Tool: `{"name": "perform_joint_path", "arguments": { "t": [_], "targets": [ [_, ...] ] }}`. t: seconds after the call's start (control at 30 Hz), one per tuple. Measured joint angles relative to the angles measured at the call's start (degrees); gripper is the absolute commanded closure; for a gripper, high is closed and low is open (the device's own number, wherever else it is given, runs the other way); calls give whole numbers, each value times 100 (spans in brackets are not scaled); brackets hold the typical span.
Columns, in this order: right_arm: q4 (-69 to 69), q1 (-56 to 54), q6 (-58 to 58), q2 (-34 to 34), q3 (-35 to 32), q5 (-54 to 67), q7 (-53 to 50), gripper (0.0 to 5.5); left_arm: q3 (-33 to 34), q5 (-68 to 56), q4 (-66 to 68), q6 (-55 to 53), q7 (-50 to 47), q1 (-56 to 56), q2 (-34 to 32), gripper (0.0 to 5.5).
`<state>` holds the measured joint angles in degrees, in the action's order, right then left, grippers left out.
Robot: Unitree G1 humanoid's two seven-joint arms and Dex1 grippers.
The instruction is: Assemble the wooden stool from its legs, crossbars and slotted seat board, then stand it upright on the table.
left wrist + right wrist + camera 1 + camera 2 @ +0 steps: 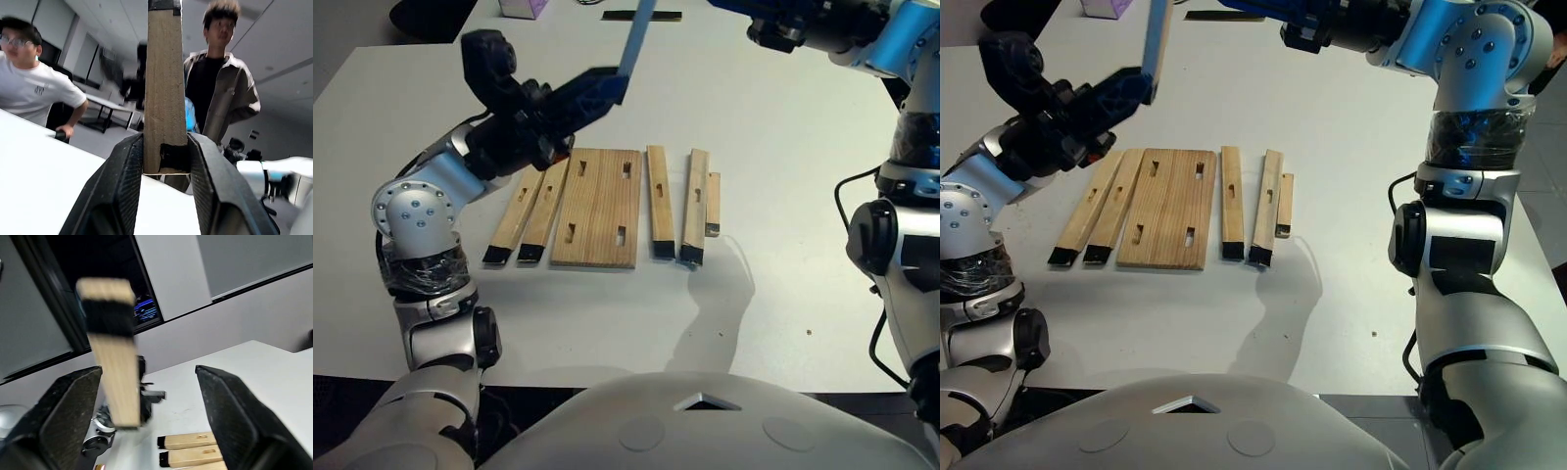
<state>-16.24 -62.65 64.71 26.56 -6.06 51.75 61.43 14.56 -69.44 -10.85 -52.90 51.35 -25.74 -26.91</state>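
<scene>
left gripper (165, 143) is clamped on the lower end of a wooden crossbar (164, 88), holding it upright above the table (783, 147). right gripper (146, 372) hangs by the crossbar's top end, fingers spread apart. slotted seat board (597, 206) lies flat between other wooden pieces (661, 201).

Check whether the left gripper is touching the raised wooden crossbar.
Touching. The left wrist view shows the left gripper clamping the wooden crossbar, both fingers pressed against its sides.
</scene>
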Motion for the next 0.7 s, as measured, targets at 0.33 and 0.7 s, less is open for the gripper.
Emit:
{"name": "perform_joint_path", "arguments": {
  "t": [0.33,0.7],
  "targets": [
    [-2,-109,165,63,107,1,210,257,-143,433,102,159,473,92,-251,419],
    [212,134,167,-74,106,-4,-26,419,-314,612,91,249,513,189,-256,419]
  ]
}}
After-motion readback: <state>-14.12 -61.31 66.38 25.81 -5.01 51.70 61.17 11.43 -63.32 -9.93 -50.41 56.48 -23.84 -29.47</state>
